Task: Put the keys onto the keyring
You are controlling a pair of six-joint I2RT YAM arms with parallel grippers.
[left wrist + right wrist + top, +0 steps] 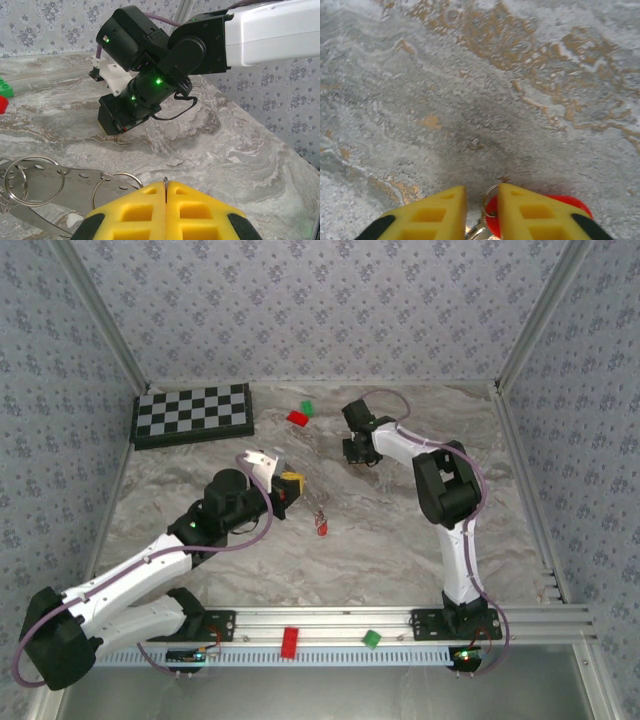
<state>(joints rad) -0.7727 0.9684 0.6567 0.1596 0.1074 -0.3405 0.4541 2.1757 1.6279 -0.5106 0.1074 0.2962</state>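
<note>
Where the left gripper [165, 186] sits: mid-table, fingers pressed together on a thin metal loop of the keyring [45, 186].
Band: grey, with split rings, just left of those fingers.
right gripper [481, 197]: low over the table [470, 75], fingers narrowly apart; whether they grip, cannot tell.
red key [567, 201]: its small ring in that gap.
loose keys [321, 526]: on the table between the arms.
</note>
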